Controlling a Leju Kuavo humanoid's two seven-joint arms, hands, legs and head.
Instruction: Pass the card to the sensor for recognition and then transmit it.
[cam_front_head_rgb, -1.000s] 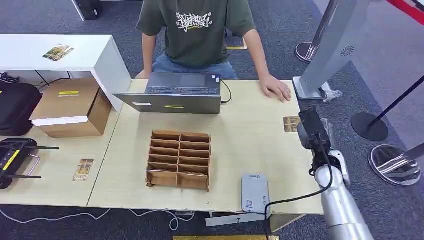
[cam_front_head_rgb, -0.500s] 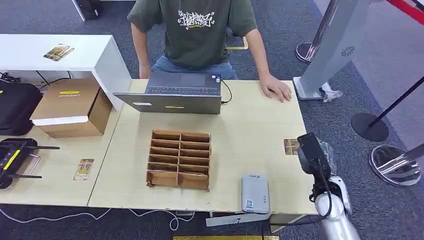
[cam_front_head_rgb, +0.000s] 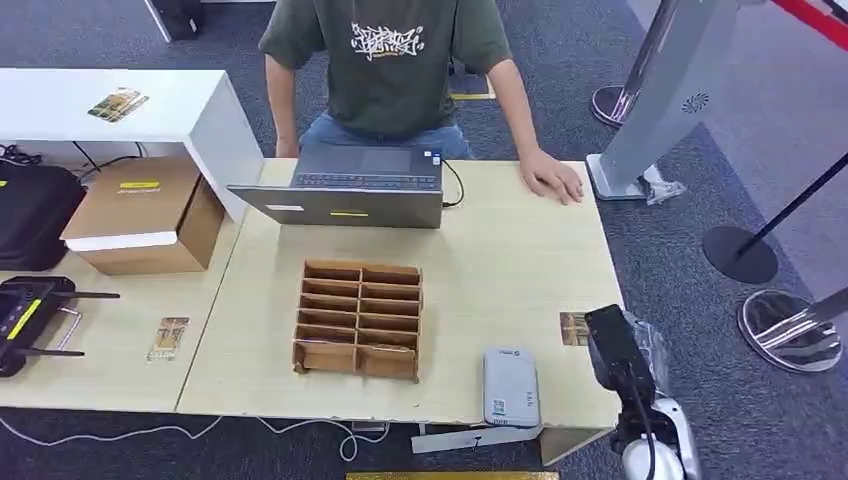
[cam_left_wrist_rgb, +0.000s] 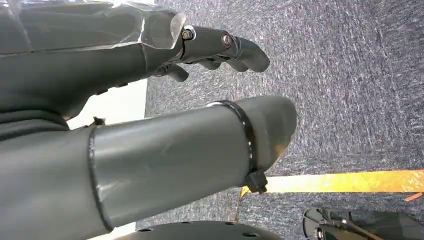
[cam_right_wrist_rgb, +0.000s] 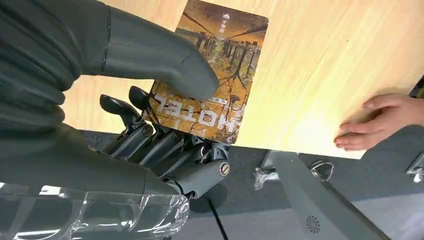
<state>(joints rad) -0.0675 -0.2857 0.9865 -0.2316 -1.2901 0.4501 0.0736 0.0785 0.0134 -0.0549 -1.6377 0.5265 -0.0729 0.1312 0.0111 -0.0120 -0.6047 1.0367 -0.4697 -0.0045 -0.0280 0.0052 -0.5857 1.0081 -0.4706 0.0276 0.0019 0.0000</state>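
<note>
The right hand (cam_right_wrist_rgb: 150, 125) grips the card (cam_right_wrist_rgb: 212, 70) between thumb and fingers above the bench's (cam_front_head_rgb: 500, 270) right edge, near the grey sensor (cam_front_head_rgb: 510, 387), so pickup looks done while scanning and handover remain; the left hand (cam_left_wrist_rgb: 150, 100) hangs empty, fingers apart.

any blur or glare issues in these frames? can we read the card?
Head view: even lighting, sharp, but the card is too small to read beside the right hand. Right wrist view: card sharp, "HOTEL" legible though turned; thumb covers part; mild glare on the hand's clear plastic wrap. Left wrist view: left hand soft up close, carpet sharp.
</note>
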